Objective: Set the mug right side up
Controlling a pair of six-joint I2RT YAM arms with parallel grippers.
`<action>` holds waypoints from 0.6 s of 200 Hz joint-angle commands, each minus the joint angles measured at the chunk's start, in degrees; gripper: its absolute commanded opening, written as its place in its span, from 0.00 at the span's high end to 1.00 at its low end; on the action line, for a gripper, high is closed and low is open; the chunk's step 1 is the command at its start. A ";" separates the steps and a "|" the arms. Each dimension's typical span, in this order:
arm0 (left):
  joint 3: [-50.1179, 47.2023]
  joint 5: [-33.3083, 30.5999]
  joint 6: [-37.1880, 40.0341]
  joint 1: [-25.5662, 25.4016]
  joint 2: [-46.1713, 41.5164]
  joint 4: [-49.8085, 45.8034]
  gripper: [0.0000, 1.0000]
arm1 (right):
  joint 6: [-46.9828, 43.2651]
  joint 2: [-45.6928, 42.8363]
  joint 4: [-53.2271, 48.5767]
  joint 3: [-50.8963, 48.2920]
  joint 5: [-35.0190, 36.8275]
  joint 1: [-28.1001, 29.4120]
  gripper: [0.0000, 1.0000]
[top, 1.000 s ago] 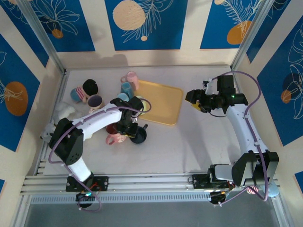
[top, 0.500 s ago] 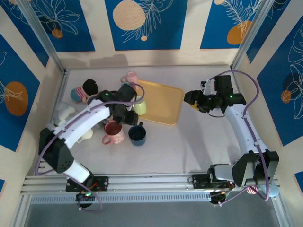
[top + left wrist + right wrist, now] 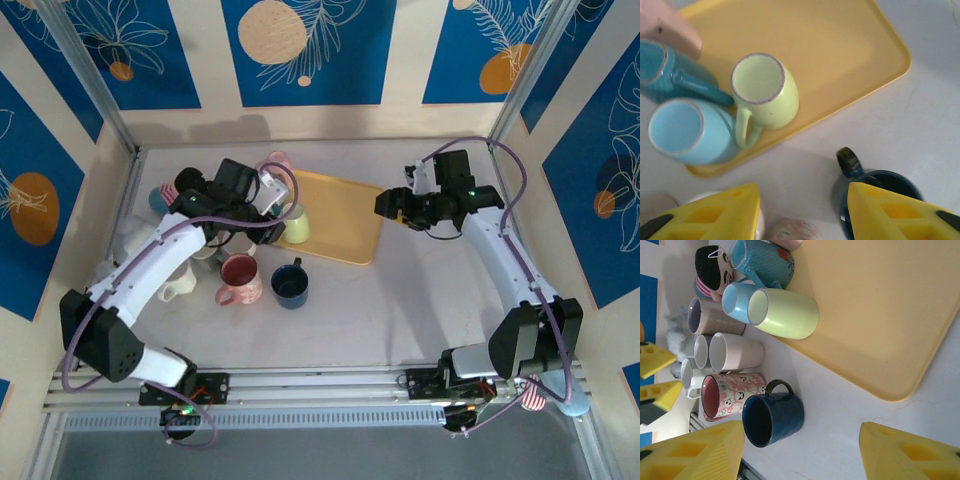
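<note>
The dark blue mug point(image 3: 290, 285) stands on the table with its mouth up, just in front of the yellow tray point(image 3: 345, 222). In the right wrist view the mug point(image 3: 772, 417) shows its empty inside and its handle. My left gripper point(image 3: 258, 210) hangs above the tray's left edge, apart from the mug. Its jaws point(image 3: 802, 192) are open with nothing between them, and the mug point(image 3: 875, 182) sits partly behind the right finger. My right gripper point(image 3: 385, 205) hovers open over the tray's right side, holding nothing point(image 3: 802, 440).
A pink smiley mug point(image 3: 240, 278) stands left of the blue one. A light green mug point(image 3: 296, 226), a light blue mug point(image 3: 682, 131) and a teal mug point(image 3: 670, 70) stand at the tray's left edge. Several more mugs point(image 3: 732, 352) crowd the table's left side.
My left gripper has opened, let go of the dark blue mug and drawn up and back toward the tray's left edge. The mug stays upright. My right gripper has drifted slightly left.
</note>
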 commanded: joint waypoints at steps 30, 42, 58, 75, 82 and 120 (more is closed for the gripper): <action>4.43 10.04 18.58 7.45 9.63 4.47 0.44 | -2.04 1.09 -1.75 1.62 -0.43 0.38 0.38; 4.72 11.04 20.23 7.47 11.19 4.85 0.42 | -1.98 1.33 -1.76 1.59 -0.42 0.34 0.37; 5.10 11.78 21.83 7.55 13.39 5.25 0.40 | -2.12 1.71 -1.77 1.70 -0.69 0.33 0.38; 5.28 11.44 22.17 7.53 15.54 6.34 0.40 | -1.95 2.07 -1.54 1.71 -1.20 0.34 0.38; 5.55 11.73 21.91 7.51 16.18 6.61 0.40 | -1.81 2.12 -1.47 1.67 -1.39 0.34 0.38; 6.04 12.89 20.46 7.38 19.42 8.44 0.42 | -1.22 2.38 -0.92 1.61 -2.09 0.38 0.37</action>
